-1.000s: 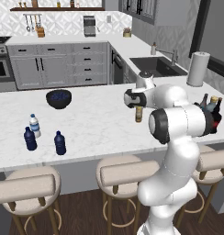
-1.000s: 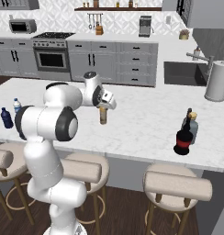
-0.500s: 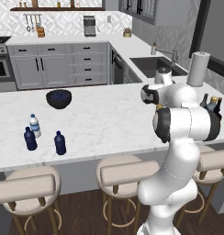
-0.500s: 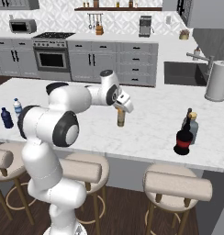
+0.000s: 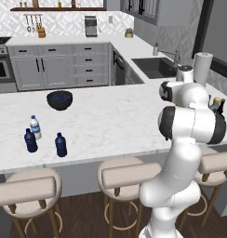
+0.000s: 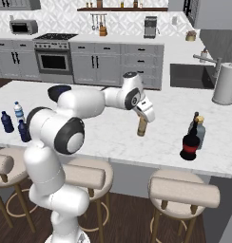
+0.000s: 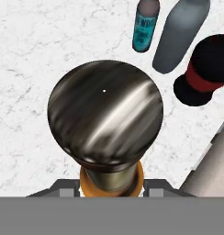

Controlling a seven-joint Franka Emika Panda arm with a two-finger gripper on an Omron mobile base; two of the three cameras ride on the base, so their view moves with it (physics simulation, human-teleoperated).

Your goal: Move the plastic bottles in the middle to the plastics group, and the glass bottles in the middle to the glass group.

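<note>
My gripper (image 6: 145, 112) is shut on the slim amber-brown bottle (image 6: 142, 127), holding it upright by the neck over the white counter (image 6: 103, 137). The hand view looks down on its dark cap (image 7: 104, 114), with the gripper (image 7: 111, 183) around the amber neck below it. Just right of it stand the teal bottle (image 7: 144, 27), the grey-blue bottle (image 7: 180, 34) and the round dark bottle with a red label (image 7: 205, 69). At the counter's left end, two navy bottles (image 5: 30, 140) (image 5: 61, 145) stand by the clear water bottle (image 5: 35, 128).
A dark bowl (image 5: 59, 99) sits toward the far left of the counter. A paper towel roll (image 6: 226, 84) stands near the sink (image 5: 155, 65) at the far right. Several stools (image 6: 183, 190) line the counter's near edge.
The arm has swung to the right across the counter, carrying the amber bottle closer to the glass bottles. The other bottles have stayed put.
</note>
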